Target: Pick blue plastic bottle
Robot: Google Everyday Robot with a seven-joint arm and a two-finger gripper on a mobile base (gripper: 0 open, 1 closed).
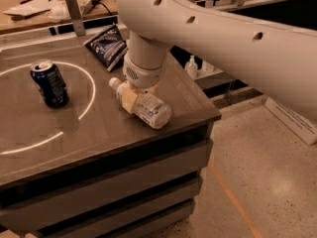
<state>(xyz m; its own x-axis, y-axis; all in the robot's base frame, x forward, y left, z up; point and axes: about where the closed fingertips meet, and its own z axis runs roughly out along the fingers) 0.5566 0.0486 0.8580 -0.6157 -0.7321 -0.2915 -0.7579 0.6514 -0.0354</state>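
The blue plastic bottle lies on its side near the right front of the table, with its white cap pointing to the back left. My gripper comes down from above onto the bottle's upper half. One cream finger presses against the bottle's near side and the other finger is hidden behind it. The gripper is shut on the bottle, which still rests on the tabletop.
A dark blue soda can stands upright at the left inside a white circle marked on the table. A dark blue snack bag lies at the back. My large white arm spans the upper right. The table's right edge drops to the floor.
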